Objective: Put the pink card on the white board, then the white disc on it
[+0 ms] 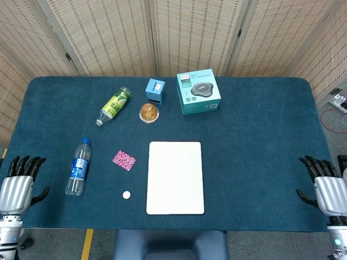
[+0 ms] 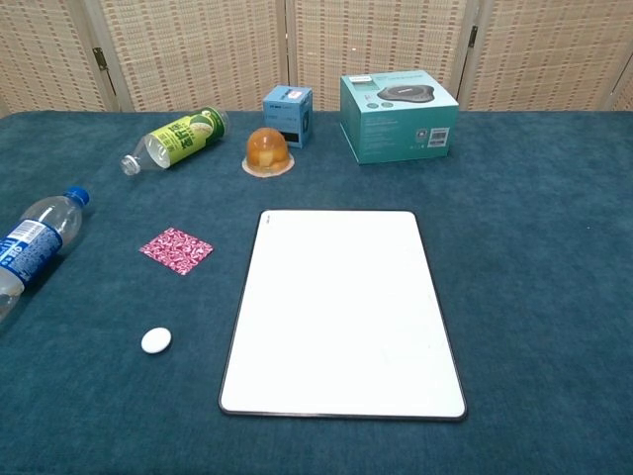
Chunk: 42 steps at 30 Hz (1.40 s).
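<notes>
Two hands wait at the near corners of the table: the left hand at the left edge and the right hand at the right edge, both with the fingers apart and nothing held. Neither hand shows in the chest view.

The pink card lies flat on the blue cloth, to the left of the white board and apart from it. The white disc lies nearer to the robot than the card, also on the cloth and to the left of the board. The board itself is bare. So I judge that the first step, bringing the card, is not yet begun.

Behind the board stand a teal box, a small blue box and an orange dome-shaped thing. A green bottle and a blue-labelled bottle lie on their sides at the left.

The next move belongs most naturally to the left hand, which is on the card's side. It must reach inward past the blue-labelled bottle without rolling it. The card is thin and flat on a soft cloth, so lifting one edge with the fingertips will probably be the delicate part.
</notes>
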Each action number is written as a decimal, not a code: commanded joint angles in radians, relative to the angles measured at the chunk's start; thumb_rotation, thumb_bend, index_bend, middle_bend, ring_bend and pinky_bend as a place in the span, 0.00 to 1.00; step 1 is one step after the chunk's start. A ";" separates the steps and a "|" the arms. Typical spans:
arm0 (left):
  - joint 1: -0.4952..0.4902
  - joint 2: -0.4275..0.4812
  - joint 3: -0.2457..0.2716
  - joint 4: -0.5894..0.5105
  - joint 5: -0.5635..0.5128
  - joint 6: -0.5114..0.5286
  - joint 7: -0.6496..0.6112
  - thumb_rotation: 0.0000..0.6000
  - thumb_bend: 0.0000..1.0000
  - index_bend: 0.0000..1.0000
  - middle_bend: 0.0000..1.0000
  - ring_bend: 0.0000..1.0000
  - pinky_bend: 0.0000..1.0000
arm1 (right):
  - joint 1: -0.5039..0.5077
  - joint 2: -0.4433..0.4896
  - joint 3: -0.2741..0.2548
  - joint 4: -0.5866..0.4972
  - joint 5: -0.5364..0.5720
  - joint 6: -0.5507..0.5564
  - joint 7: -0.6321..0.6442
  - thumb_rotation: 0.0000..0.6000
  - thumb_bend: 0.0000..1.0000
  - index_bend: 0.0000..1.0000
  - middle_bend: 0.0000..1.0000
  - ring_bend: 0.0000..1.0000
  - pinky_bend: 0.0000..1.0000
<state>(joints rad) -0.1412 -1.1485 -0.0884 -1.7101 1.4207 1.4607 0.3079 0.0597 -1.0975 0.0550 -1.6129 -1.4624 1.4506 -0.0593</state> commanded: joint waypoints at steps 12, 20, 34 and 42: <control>-0.110 0.008 -0.039 0.000 0.058 -0.091 -0.017 1.00 0.32 0.22 0.19 0.11 0.00 | 0.006 0.012 0.005 -0.007 -0.006 0.000 0.002 1.00 0.25 0.14 0.15 0.16 0.10; -0.260 -0.017 -0.066 0.044 0.108 -0.248 -0.055 1.00 0.32 0.24 0.19 0.11 0.00 | 0.003 0.024 0.005 -0.018 -0.008 0.006 0.000 1.00 0.25 0.14 0.15 0.16 0.10; -0.502 -0.162 -0.060 0.253 0.128 -0.519 -0.081 1.00 0.35 0.28 0.19 0.11 0.00 | -0.005 0.038 0.003 -0.032 -0.012 0.021 -0.001 1.00 0.25 0.14 0.15 0.16 0.11; -0.578 -0.266 -0.041 0.386 0.101 -0.602 -0.100 1.00 0.35 0.30 0.19 0.11 0.00 | -0.011 0.043 0.003 -0.040 -0.007 0.025 -0.006 1.00 0.25 0.14 0.15 0.16 0.11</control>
<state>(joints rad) -0.7034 -1.3948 -0.1371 -1.3455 1.5269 0.8739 0.2120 0.0493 -1.0545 0.0573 -1.6524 -1.4700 1.4747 -0.0647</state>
